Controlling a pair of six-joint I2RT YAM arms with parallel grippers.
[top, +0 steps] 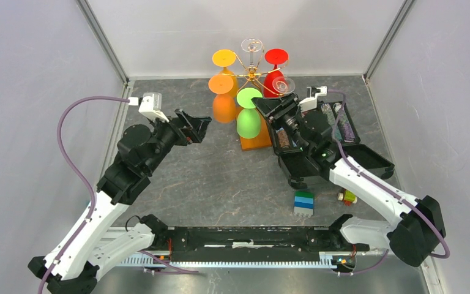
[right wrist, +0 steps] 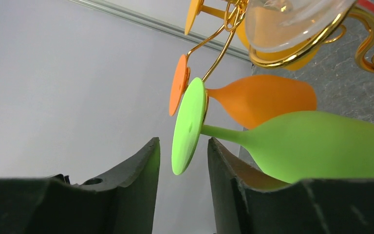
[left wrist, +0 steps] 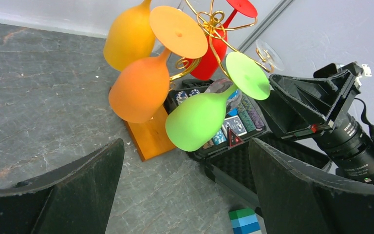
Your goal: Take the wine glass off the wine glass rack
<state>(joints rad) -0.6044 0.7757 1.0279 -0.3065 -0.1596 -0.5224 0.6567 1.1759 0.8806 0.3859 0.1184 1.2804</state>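
Right gripper [right wrist: 182,144]: jaws half apart, straddling foot [right wrist: 189,126] of green glass [right wrist: 297,146] at centre of wrist frame. Thin gap each side, no clamp evident.
Step, judged: grasp at foot, glass not yet off.
Next needs: pinch on foot, then slide stem out of gold hook without jostling orange glass [right wrist: 263,97] just beside.
Green glass hangs bowl-down on rack [top: 252,75], upper middle of top frame.
Left gripper [top: 199,125]: wide open, empty, left of rack.

Free table [top: 220,184] left of the wine glass rack [top: 252,75], clutter right
Hanging glasses [top: 248,122] crowd its wire arms, bowls close together — an open black case [top: 370,160] sits just beside the base on the right, small blocks [top: 304,203] nearer.
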